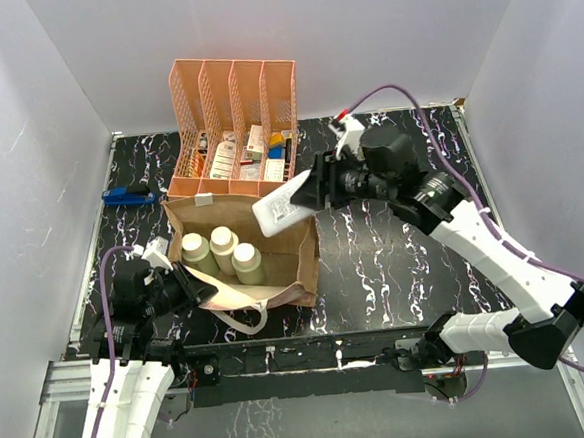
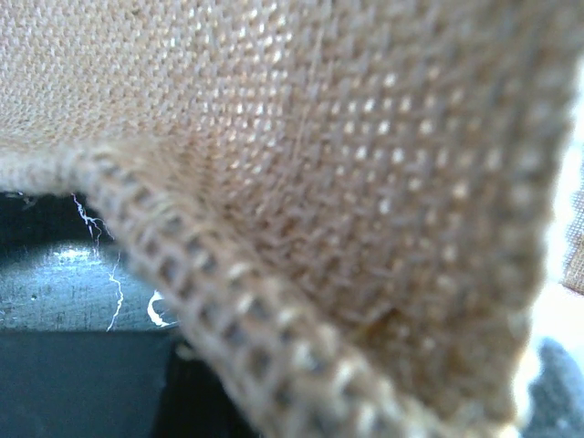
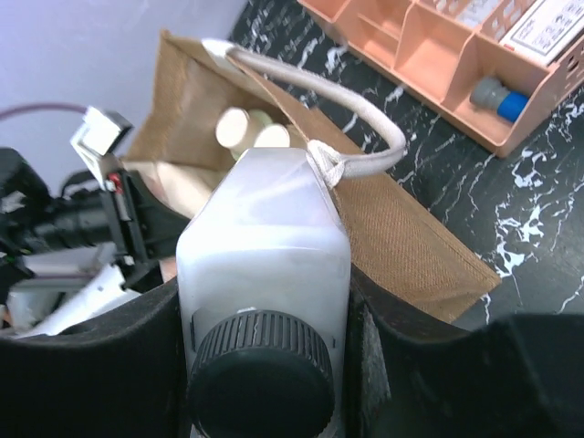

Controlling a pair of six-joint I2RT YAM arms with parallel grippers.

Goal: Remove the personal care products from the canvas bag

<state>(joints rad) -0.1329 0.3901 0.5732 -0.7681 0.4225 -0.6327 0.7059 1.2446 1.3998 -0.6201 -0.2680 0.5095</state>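
The tan canvas bag (image 1: 295,264) stands open at the table's near left. Three pale olive-green bottles (image 1: 222,252) with cream caps stand inside; their caps show in the right wrist view (image 3: 245,128). My right gripper (image 1: 306,200) is shut on the white squarish bottle (image 1: 281,210) with a dark cap (image 3: 260,374) and holds it tilted above the bag's far right rim (image 3: 401,237). My left gripper (image 1: 184,284) is at the bag's near left rim, pinching the fabric (image 2: 347,182), which fills its wrist view. The clear bottle is out of view.
An orange slotted file rack (image 1: 231,93) with small boxes and tubes stands just behind the bag, and shows in the right wrist view (image 3: 429,55). A blue-handled tool (image 1: 128,196) lies at the far left. White walls close in on three sides.
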